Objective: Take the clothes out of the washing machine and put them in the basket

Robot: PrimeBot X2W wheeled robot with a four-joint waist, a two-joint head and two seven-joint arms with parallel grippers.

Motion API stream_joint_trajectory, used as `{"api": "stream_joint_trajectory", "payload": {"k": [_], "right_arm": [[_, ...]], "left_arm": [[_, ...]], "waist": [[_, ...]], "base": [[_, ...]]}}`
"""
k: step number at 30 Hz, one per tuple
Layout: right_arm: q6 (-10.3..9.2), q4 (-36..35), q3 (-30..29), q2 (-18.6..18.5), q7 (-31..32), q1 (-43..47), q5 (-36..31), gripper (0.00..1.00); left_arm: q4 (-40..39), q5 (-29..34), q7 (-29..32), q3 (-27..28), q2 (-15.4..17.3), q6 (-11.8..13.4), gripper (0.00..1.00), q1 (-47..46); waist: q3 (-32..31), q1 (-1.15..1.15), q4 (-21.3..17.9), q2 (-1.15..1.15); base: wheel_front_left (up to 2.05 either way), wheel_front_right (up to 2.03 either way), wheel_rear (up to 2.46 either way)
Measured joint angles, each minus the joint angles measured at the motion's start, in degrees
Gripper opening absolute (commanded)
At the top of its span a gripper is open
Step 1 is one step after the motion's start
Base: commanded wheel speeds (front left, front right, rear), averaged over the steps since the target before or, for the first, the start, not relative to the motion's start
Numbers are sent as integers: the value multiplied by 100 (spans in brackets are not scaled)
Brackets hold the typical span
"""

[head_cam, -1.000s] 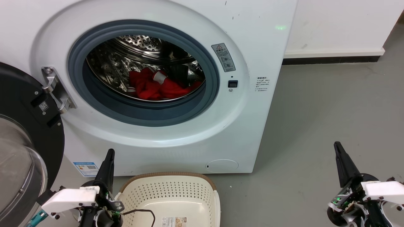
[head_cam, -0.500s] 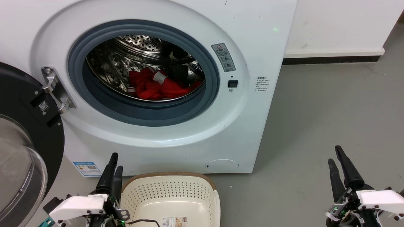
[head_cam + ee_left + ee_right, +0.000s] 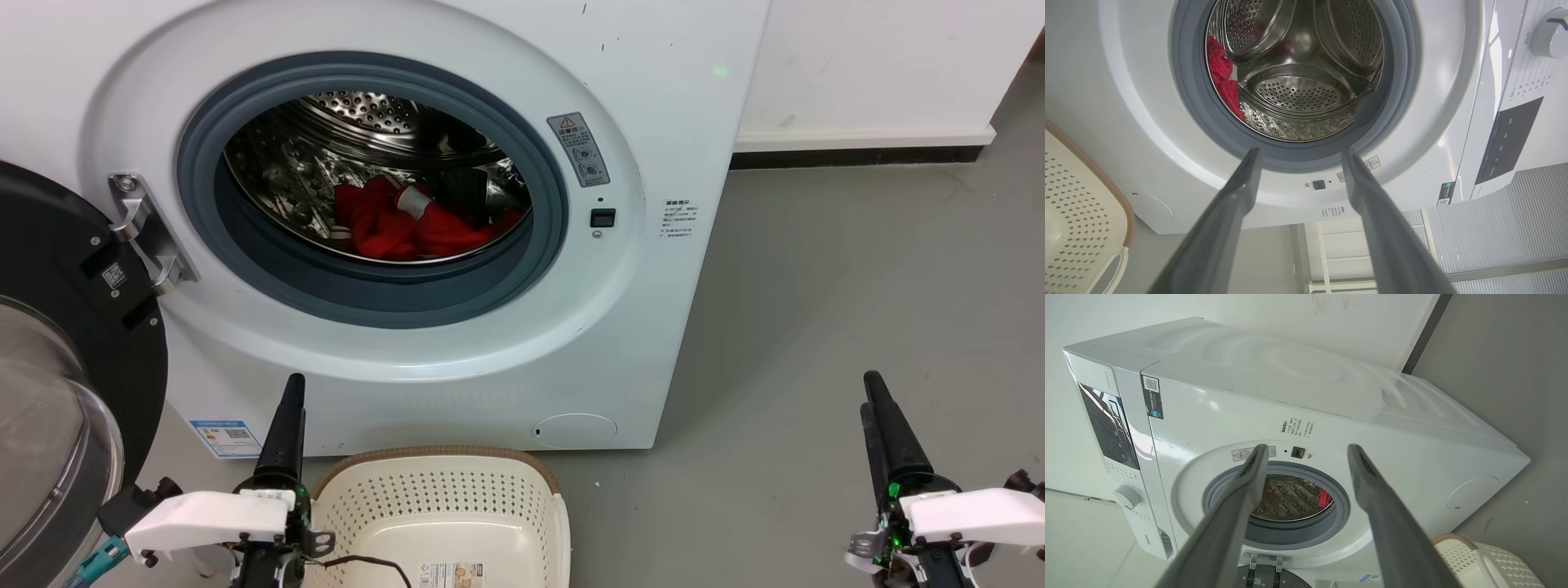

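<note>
Red clothes (image 3: pixel 400 224) are lying low in the washing machine's (image 3: pixel 637 310) drum, its door (image 3: pixel 73 327) hanging open for reaching in. We are holding our left gripper (image 3: pixel 292 388) and right gripper (image 3: pixel 872 388) spread and empty, the basket (image 3: pixel 437 453) waiting below the port. The warning sticker's (image 3: pixel 578 149) print is proving too small to read.
</note>
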Motion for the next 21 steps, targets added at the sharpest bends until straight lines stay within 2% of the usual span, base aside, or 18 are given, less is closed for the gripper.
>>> {"api": "stream_joint_trajectory", "payload": {"k": [7,8,21], "right_arm": [[1,-187,29,0,-157,25,-1107,100],[0,-255,57,0,-222,86,-1588,100],[1,-425,144,0,-436,165,-3259,100]], "left_arm": [[-130,912,-165,-114,0,0,100,-6],[-151,1306,-224,-144,0,0,100,-7],[-202,2995,-477,-289,20,1,100,-75]], "waist": [[-11,0,15,0],[-17,0,22,0],[-23,0,44,0]], "base": [[0,0,0],[0,0,0],[0,0,0]]}}
